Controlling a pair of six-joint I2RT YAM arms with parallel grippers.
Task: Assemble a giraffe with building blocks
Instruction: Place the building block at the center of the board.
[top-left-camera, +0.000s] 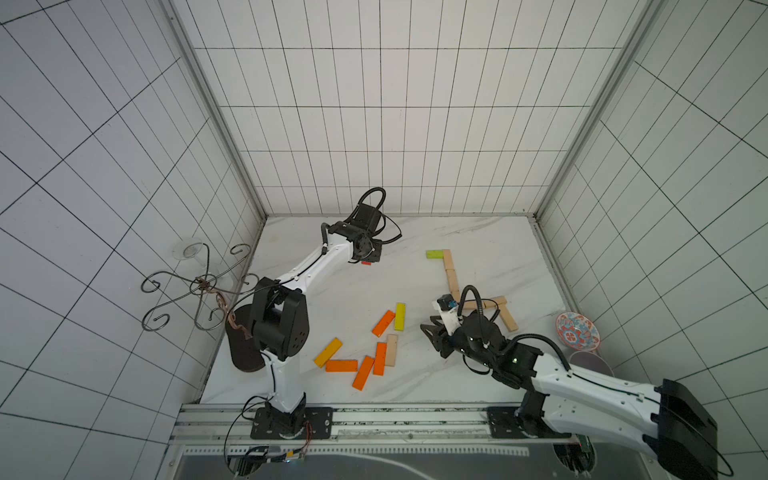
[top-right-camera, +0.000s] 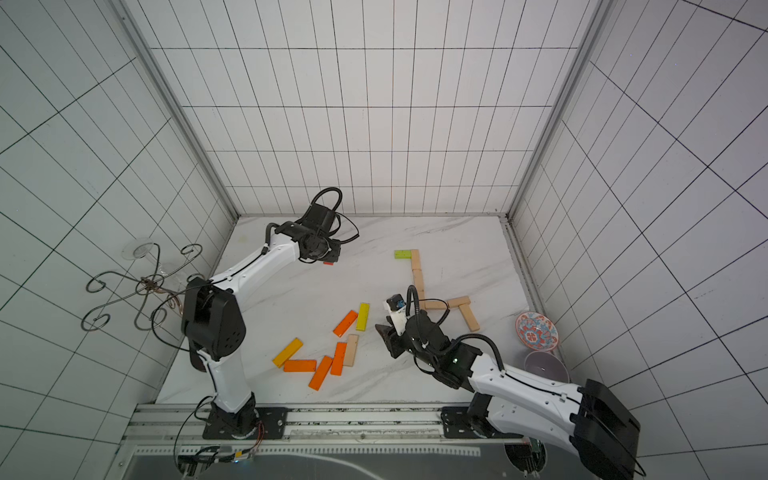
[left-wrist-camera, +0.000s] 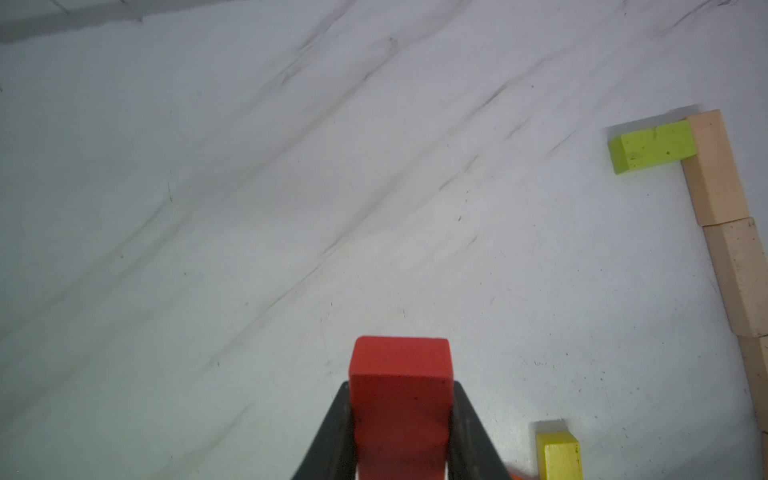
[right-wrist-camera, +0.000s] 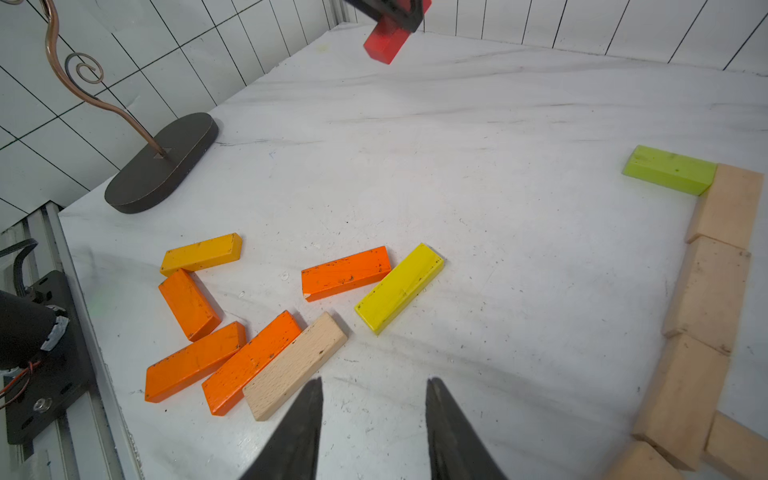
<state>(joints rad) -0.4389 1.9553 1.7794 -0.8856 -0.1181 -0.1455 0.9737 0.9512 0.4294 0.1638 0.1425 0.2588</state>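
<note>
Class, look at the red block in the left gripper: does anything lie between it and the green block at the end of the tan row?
Nothing visible does. The table between the red block and the green block is bare; the nearest yellow block lies off that line.

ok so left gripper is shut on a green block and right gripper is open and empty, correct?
Not quite. The left gripper is shut on a red block, not a green one: the left wrist view shows it clamped between the jaws. The green block lies against the tan column. The rest holds: the right gripper is open and empty.
</note>
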